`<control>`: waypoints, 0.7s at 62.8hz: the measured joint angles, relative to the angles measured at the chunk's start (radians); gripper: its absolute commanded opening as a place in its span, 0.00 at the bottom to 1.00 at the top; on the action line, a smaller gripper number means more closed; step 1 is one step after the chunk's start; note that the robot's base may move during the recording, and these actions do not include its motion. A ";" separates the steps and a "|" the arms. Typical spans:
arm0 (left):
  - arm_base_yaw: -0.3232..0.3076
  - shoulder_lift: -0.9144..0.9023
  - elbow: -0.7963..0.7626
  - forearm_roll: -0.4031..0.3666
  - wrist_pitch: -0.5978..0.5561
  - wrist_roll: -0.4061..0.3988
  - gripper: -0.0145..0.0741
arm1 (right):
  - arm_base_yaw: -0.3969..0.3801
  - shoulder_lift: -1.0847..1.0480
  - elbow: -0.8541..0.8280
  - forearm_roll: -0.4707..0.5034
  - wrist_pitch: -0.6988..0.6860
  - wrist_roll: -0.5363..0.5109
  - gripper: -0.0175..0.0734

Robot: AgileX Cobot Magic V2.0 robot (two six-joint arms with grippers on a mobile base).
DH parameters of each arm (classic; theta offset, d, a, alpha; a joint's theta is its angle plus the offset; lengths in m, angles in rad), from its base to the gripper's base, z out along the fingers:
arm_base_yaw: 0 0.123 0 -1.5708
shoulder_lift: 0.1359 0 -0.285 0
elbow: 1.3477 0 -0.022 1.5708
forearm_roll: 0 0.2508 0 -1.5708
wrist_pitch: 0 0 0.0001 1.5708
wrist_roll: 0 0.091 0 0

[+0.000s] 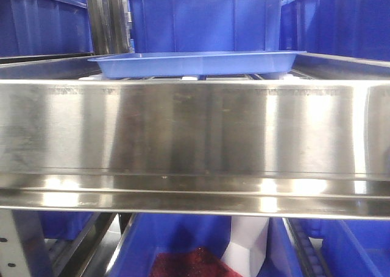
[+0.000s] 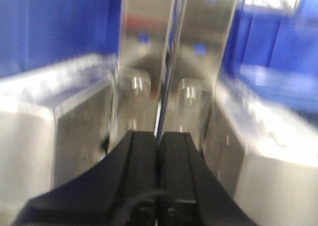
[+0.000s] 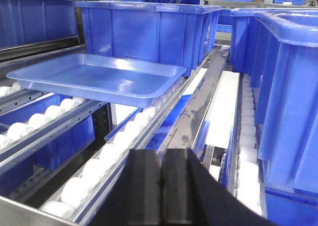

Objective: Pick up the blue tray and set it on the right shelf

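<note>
While lying flat across two tracks of white rollers, blue tray sits on right shelf, behind broad brushed-steel front rail. Touches or nearly touches deep dark-blue bin at its far edge; cannot tell which. More dark-blue bins lined up along the right side, well apart from tray. Seen from the front, tray's flared rim pokes just above the rail, about mid-width.

Right gripper: black fingers pressed together, nothing between them, low at the near edge of the shelf, short of tray.

Left gripper: fingers closed flat against each other, holding nothing, facing steel uprights. View blurred.
</note>
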State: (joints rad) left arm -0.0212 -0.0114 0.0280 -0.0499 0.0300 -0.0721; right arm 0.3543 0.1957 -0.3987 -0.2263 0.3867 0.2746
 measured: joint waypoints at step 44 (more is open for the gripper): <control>0.000 0.000 0.000 0.000 -0.057 0.000 0.11 | 0.000 0.000 0.000 0.000 0.000 0.000 0.25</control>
State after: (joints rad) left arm -0.0212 -0.0114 0.0280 -0.0499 -0.0268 -0.0721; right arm 0.3543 0.1957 -0.3987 -0.2263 0.3867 0.2746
